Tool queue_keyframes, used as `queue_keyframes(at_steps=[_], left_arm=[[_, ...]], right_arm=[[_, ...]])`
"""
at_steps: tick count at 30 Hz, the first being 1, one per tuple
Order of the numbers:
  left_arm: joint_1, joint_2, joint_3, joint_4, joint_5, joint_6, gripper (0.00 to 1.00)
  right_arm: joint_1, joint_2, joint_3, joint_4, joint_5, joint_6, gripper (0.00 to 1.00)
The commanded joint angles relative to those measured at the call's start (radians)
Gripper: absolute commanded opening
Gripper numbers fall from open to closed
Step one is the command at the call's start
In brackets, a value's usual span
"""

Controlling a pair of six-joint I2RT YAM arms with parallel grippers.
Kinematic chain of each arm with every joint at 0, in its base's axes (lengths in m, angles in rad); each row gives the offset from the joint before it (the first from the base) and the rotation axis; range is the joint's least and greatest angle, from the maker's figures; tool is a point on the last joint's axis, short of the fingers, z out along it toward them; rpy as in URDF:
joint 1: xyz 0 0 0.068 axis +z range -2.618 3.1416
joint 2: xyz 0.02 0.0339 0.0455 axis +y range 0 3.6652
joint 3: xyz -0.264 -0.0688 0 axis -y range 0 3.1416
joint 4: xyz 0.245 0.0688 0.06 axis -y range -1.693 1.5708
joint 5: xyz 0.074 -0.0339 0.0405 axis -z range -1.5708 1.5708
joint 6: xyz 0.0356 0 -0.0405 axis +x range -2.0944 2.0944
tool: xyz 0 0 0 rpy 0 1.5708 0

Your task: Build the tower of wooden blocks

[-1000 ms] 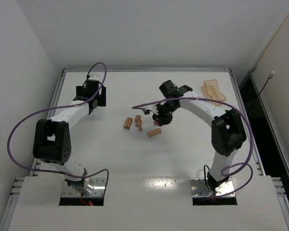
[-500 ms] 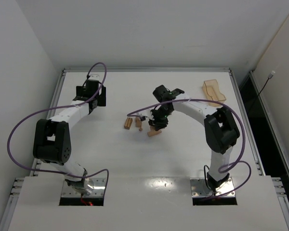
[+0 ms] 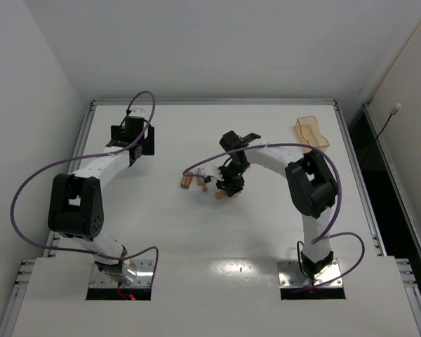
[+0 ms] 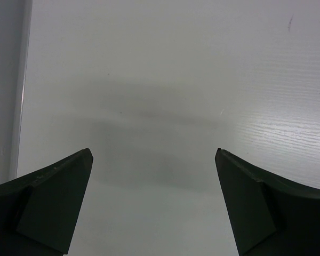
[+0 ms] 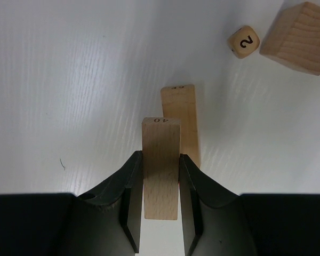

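**Observer A:** Right gripper (image 5: pixel 160 159)?

**Observer B:** Clamped on a light-tan plain wooden bar (image 5: pixel 161 140) stamped 40, over the middle of the white table (image 3: pixel 196 232). A second matching bar (image 5: pixel 181 114) lies flat just beneath and ahead, with long axes parallel and slightly offset. Contact unclear.

**Observer A:** Left gripper (image 4: pixel 153 154)?

**Observer B:** Jaws wide and empty, near the far-left corner. The right arm is far nearer. A cluster of bars (image 3: pixel 188 180) sits leftward.

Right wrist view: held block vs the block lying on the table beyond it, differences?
The held block is clamped in the right gripper; the lying block rests free on the table. The held block's end reads 40; the lying block's mark is unreadable. The held block partly covers the lying block in this view. Shared: both are light-tan wood bars, pointing nearly the same way.
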Motion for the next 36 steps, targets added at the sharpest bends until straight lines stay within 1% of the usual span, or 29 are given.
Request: queue_keyframes(at_steps=[1,12,24,36], left_arm=[[0.009,0.002,0.034,0.018,-0.002,-0.006,0.99],[0.009,0.011,0.034,0.018,-0.002,-0.006,0.99],[0.009,0.021,0.034,0.018,-0.002,-0.006,0.99],[0.009,0.021,0.034,0.018,-0.002,-0.006,0.99]], right_arm=[[0.012,-0.005,0.035,0.003,-0.029,-0.032,0.00],[0.031,-0.005,0.035,0.032,-0.020,-0.041,0.00],[0.040,0.036,0.074,0.032,-0.011,-0.061,0.00],[0.049,0.058,0.103,-0.008,0.007,-0.070,0.00]])
